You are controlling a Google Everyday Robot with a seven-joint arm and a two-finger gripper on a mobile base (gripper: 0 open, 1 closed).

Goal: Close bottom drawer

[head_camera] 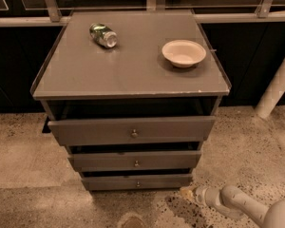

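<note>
The bottom drawer [137, 181] is the slim grey front lowest on the cabinet, with a tiny round metal knob [138, 184] at its centre. It stands out a little from the cabinet body, with a dark gap above it. My gripper [186, 192] is low at the right, just off the drawer's right end near the floor. The white arm [237, 203] runs in from the lower right corner.
The middle drawer [135, 160] and the top drawer [132, 130] also stand out, the top one farthest. A green can [103, 34] lies on its side and a white bowl [184, 52] sits on the cabinet top [123, 65]. A white post [278, 87] stands at the right.
</note>
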